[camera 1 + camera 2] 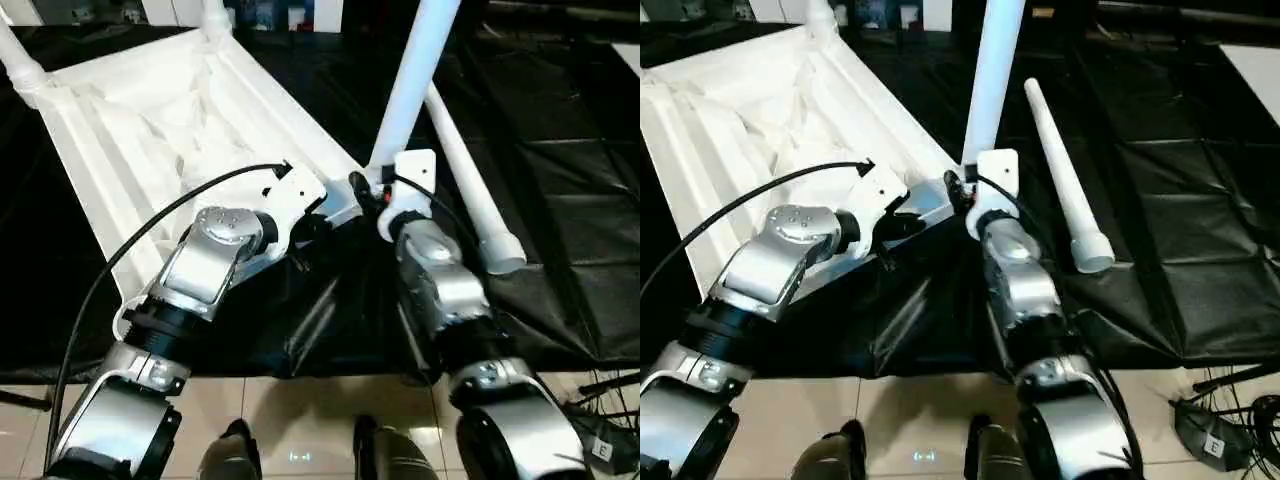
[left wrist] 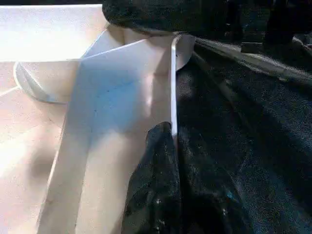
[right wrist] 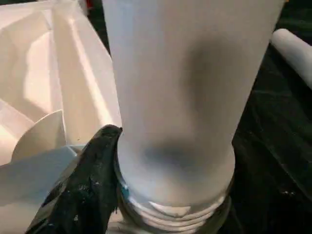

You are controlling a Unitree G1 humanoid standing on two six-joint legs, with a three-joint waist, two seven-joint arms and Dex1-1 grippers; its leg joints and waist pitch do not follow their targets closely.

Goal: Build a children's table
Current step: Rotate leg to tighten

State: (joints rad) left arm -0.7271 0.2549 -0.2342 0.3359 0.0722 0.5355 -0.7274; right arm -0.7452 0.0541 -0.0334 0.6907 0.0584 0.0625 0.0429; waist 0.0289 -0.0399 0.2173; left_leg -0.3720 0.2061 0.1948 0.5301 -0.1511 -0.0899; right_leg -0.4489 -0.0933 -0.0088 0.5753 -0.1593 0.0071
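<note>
The white tabletop (image 1: pixel 150 130) lies upside down on a black cloth, ribbed underside up. Two white legs stand in its far corners (image 1: pixel 20 60) (image 1: pixel 215 15). A third leg (image 1: pixel 410 80) rises upright from the near right corner socket, its threaded base (image 3: pixel 170 209) at the socket. My right gripper (image 1: pixel 372 190) is shut on this leg low down, one black finger (image 3: pixel 92 165) against its side. My left gripper (image 1: pixel 320 215) is shut on the tabletop's rim (image 2: pixel 173 97) beside that corner, a finger (image 2: pixel 153 161) pressed to the wall. Another leg (image 1: pixel 470 190) lies loose to the right.
The black cloth (image 1: pixel 560 200) covers the work area and ends near me at a tiled floor (image 1: pixel 300 420). My feet (image 1: pixel 235 455) stand at that edge. Cables (image 1: pixel 610 400) lie on the floor at the near right.
</note>
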